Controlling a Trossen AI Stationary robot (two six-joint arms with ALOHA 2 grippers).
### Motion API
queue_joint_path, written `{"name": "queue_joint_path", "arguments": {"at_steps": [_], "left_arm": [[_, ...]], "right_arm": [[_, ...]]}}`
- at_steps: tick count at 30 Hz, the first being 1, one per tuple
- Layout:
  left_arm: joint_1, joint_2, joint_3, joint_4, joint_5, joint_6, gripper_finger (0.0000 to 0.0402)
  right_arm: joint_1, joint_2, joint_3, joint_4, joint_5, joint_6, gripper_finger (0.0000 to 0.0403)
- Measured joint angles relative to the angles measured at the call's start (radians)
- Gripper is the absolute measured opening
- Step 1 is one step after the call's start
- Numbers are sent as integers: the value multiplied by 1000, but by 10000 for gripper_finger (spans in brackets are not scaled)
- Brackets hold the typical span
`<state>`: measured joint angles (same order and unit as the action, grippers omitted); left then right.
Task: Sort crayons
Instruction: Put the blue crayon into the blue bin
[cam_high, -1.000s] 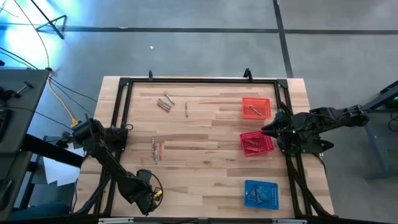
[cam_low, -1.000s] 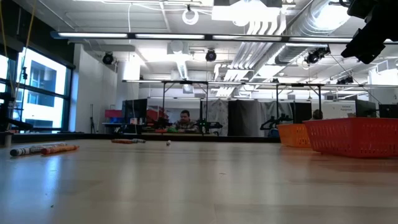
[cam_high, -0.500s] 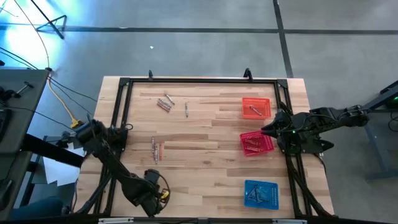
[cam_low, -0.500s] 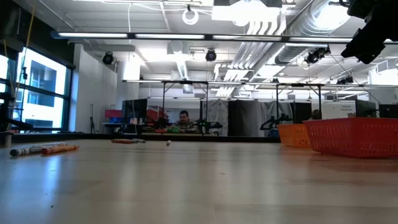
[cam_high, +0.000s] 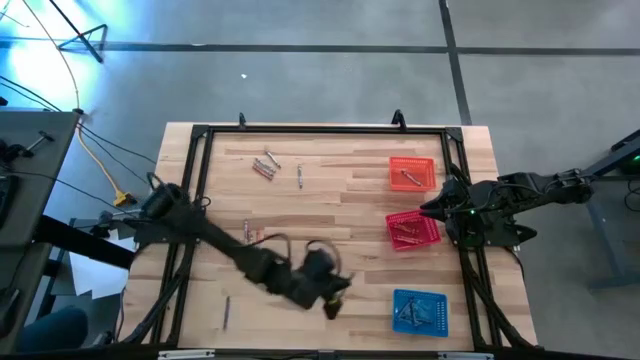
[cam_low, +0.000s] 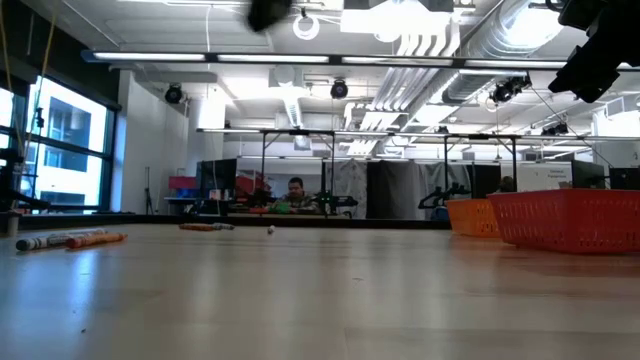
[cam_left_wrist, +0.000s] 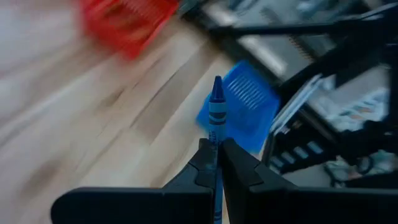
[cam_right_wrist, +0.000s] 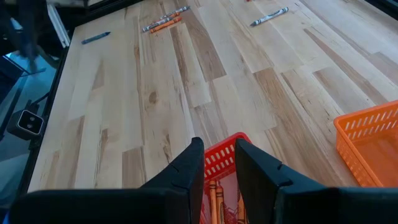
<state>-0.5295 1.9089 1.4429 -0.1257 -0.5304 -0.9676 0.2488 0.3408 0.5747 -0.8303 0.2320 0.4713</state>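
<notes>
We find no text, label, brand, number or sign that we can read in any of the views. The blue paper-wrapped crayon (cam_left_wrist: 216, 109) in the left wrist view carries dark bands on its wrapper, but we cannot make out any lettering there. The square perforated plastic baskets and the pale wooden table (cam_high: 330, 210) show no markings to us, and the room beyond the table in the low view holds nothing that we can read.
</notes>
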Motion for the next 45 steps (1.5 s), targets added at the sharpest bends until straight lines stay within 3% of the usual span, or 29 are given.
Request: {"name": "queue_joint_path", "arguments": {"at_steps": [2, 8, 17, 22, 29, 36, 45], "left_arm": [[43, 51, 6, 120, 22, 110, 0], [123, 244, 177, 183, 120, 263, 0], [144, 486, 525, 207, 238, 439, 0], [143, 593, 641, 272, 257, 499, 0], [143, 678, 662, 419, 297, 499, 0], [138, 697, 663, 431, 293, 513, 3], [124, 697, 663, 423, 289, 608, 55]], "right_arm": [[0, 0, 0, 0, 0, 0, 84], [0, 0, 0, 0, 0, 0, 84], [0, 0, 0, 0, 0, 0, 84], [0, 0, 0, 0, 0, 0, 84], [0, 0, 0, 0, 0, 0, 84], [0, 0, 0, 0, 0, 0, 84], [0, 0, 0, 0, 0, 0, 84]]}}
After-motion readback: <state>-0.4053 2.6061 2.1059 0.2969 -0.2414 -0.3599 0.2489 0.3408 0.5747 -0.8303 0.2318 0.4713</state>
